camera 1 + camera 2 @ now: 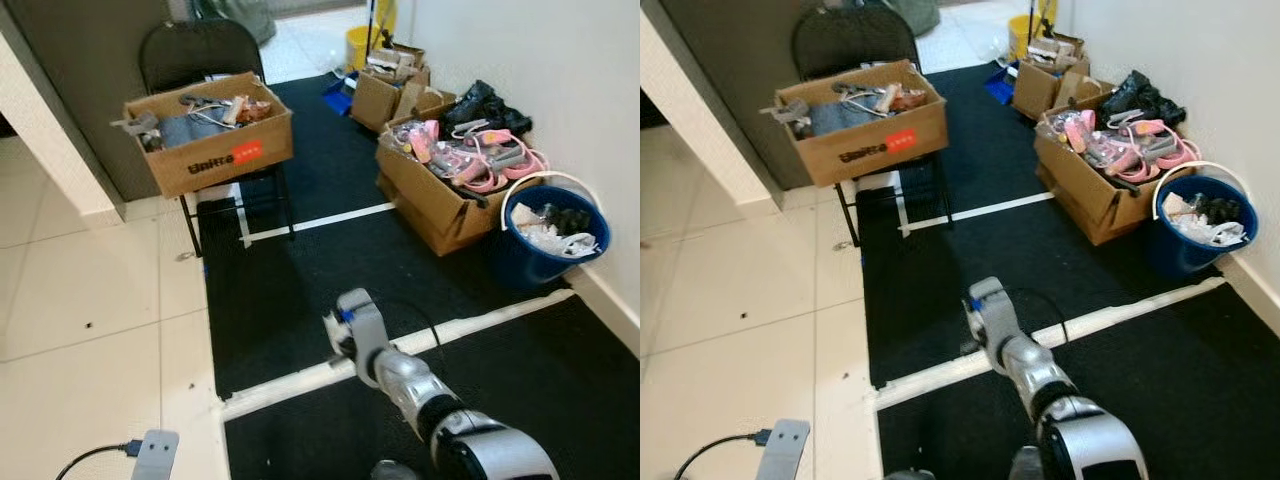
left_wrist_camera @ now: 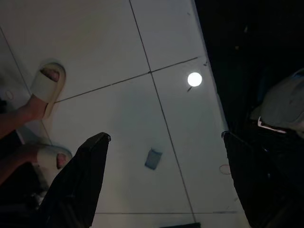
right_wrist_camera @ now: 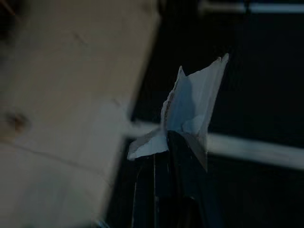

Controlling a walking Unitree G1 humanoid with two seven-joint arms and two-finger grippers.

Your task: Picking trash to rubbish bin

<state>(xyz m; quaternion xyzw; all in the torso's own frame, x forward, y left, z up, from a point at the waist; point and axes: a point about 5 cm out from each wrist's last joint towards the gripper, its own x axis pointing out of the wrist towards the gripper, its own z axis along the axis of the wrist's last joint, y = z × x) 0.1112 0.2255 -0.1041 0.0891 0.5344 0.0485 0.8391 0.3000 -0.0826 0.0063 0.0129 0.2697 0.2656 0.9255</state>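
Reaching forward over the black mat (image 1: 300,290), the right arm (image 1: 400,375) extends from 5 o'clock toward centre; its gripper end is foreshortened in the head views and its fingers are hidden there. In the right wrist view the right gripper (image 3: 164,142) has its black fingers pressed together on a crumpled scrap of white paper (image 3: 192,109), which stands up past the fingertips; the background there is blurred, a pale slab and dark floor.

Blue bucket (image 1: 545,255), at 3 o'clock by the wall, holds white crumpled litter; its white handle arches over the rim. Just beside it, toward 2 o'clock, an open cardboard box (image 1: 440,205) holds pink items, hard to identify. Further boxes (image 1: 385,95) and a black bag (image 1: 485,105) sit at 1 o'clock, partly cut off by each other.

Black chair (image 1: 200,55), at 11 o'clock, carries a cardboard box with a red label (image 1: 215,145), contents jumbled. White tape lines (image 1: 400,350) cross the mat.

Left gripper (image 2: 164,156), in its dim wrist view, has fingers spread apart over pale tiles, nothing between them. A person's feet in light slippers (image 2: 45,85) are cut off at the frame edge. A small grey object (image 2: 153,159) on the tiles is too dark to identify.
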